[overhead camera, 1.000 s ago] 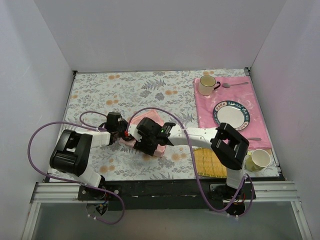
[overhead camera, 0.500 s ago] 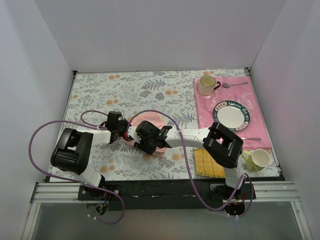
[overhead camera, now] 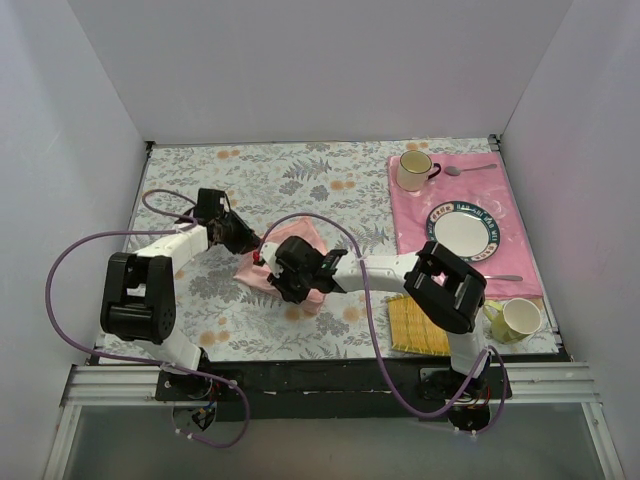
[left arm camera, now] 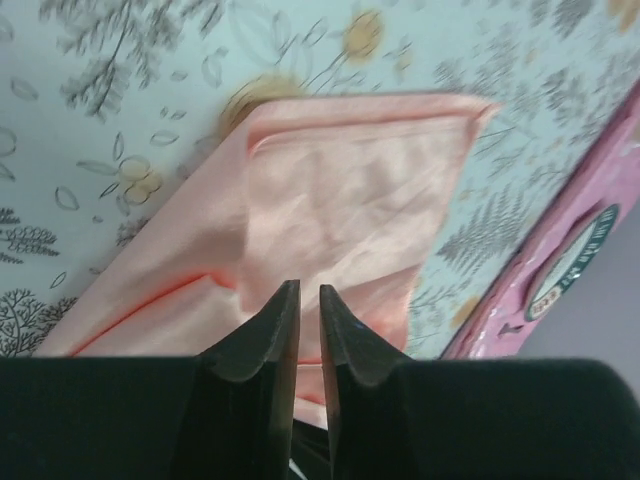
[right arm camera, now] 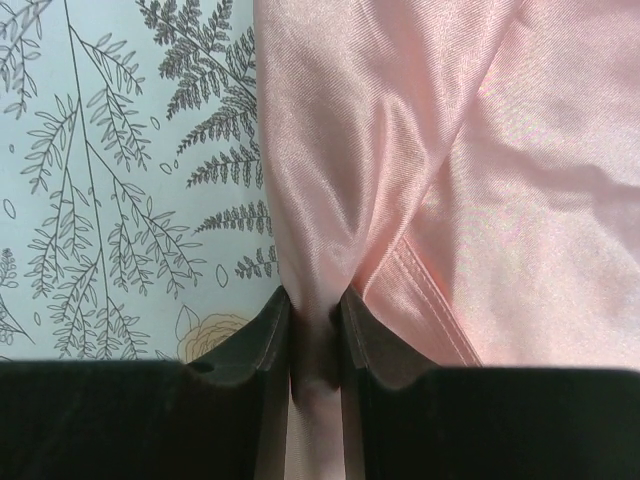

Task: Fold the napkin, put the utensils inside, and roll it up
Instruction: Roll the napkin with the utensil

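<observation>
Two hands are at the napkin [right arm camera: 420, 150]. The right hand [right arm camera: 315, 318] is clamped on a fold of it. The left hand [left arm camera: 309, 305] has its fingers almost together, just above it. The napkin lies beneath both hands on the flowery surface [right arm camera: 110, 150].

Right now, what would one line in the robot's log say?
napkin: partly folded | right claw: pinching napkin fold | left claw: shut
</observation>
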